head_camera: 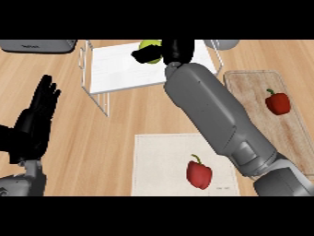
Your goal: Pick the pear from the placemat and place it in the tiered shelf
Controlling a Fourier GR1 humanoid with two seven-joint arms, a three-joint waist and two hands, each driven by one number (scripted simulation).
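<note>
The yellow-green pear [150, 47] shows at the top of the view, above the white top of the tiered shelf [119, 69]. My right hand [166, 52] is curled round it, hiding most of the fruit, with the grey right forearm stretching diagonally from the lower right. The beige placemat [159, 159] lies near the front and carries a red bell pepper [199, 173]. At the left edge my left hand [33, 120] rests open, fingers up, holding nothing.
A wooden cutting board [299, 138] at the right holds a second red bell pepper [277, 102]. A grey appliance [33, 45] sits at the back left, and a grey rounded object [226, 44] at the back right. The shelf's wire legs stand at its left side.
</note>
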